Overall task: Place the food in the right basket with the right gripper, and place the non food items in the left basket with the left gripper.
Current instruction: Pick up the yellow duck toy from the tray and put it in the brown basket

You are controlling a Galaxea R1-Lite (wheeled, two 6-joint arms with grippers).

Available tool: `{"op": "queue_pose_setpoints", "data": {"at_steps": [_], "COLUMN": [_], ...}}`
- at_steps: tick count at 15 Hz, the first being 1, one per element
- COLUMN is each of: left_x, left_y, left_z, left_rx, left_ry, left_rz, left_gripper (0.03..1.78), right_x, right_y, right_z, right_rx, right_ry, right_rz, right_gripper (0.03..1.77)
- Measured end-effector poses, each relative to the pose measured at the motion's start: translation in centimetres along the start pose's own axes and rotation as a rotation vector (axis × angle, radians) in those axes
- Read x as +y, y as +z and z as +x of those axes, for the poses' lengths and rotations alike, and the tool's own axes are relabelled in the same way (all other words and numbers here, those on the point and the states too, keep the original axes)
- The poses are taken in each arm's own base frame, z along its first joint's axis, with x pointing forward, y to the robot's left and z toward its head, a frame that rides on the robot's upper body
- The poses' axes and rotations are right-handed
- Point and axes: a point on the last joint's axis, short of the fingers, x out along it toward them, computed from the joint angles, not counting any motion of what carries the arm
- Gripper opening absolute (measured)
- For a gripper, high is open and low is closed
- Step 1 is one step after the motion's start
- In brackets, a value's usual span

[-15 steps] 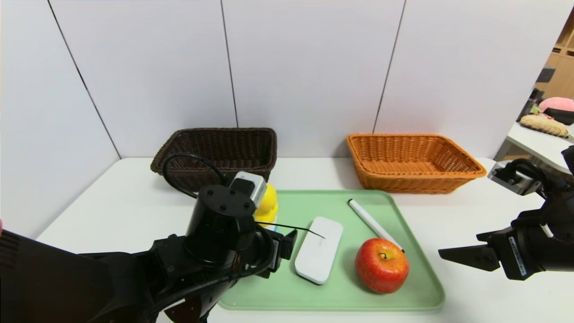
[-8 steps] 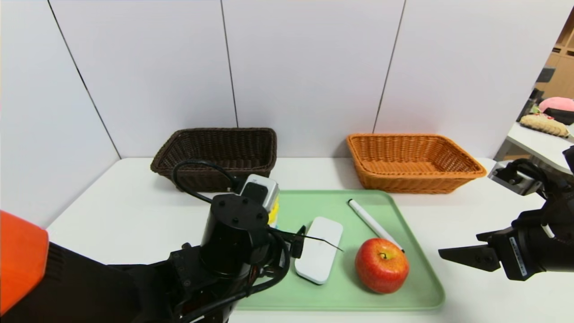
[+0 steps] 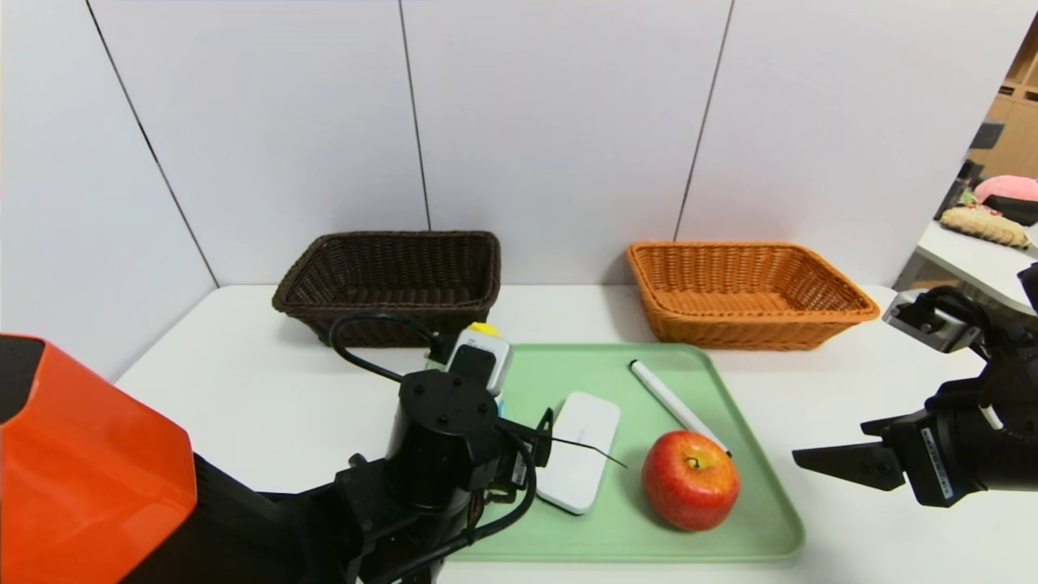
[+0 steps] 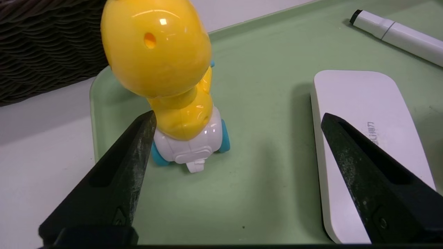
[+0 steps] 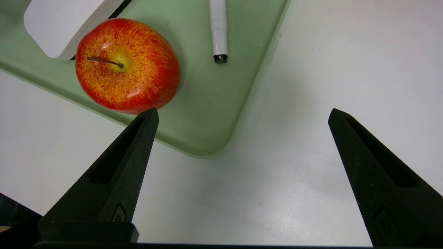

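Observation:
On the green tray (image 3: 730, 535) lie a red apple (image 3: 690, 480), a white marker (image 3: 673, 402) and a flat white box (image 3: 581, 453). A yellow toy on blue wheels (image 4: 162, 62) stands at the tray's far left corner; the head view shows only the top of the toy (image 3: 486, 328) behind my left wrist. My left gripper (image 4: 238, 116) is open above the tray, one finger beside the toy's base, the other over the white box (image 4: 360, 114). My right gripper (image 5: 244, 112) hangs open over bare table, right of the tray's near corner, with the apple (image 5: 128, 65) just beyond one fingertip.
A dark brown basket (image 3: 389, 276) stands at the back left and an orange basket (image 3: 750, 296) at the back right, both behind the tray. White wall panels close the back. Another table with soft items (image 3: 985, 223) sits at the far right.
My left arm has moved slightly down and to the right over the tray, now covering most of the yellow toy in the head view. The right arm has not moved.

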Motion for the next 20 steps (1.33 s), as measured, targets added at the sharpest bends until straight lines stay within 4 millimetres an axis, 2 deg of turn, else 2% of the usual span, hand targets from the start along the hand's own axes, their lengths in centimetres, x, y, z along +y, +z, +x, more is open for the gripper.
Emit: {"op": "queue_pose_setpoints", "data": {"at_steps": [5, 13, 20], "left_x": [0.6, 1.7, 2.1], "left_y": [-0.2, -1.4, -1.2], "left_z": [-0.1, 1.9, 3.2], "left_rx": [0.01, 0.049, 0.037], "left_ry": [0.016, 0.076, 0.123], "left_rz": [0.003, 0.001, -0.016], "left_gripper": [1.69, 1.69, 1.69], "right_x": [0.0, 0.2, 0.4], "right_y": [0.1, -0.1, -0.3], "right_z": [0.0, -0.3, -0.4], "right_rx": [-0.003, -0.01, -0.011], "right_ry": [0.001, 0.005, 0.009], "right_rz": [-0.002, -0.007, -0.011], "right_gripper": [1.7, 1.7, 1.7]}}
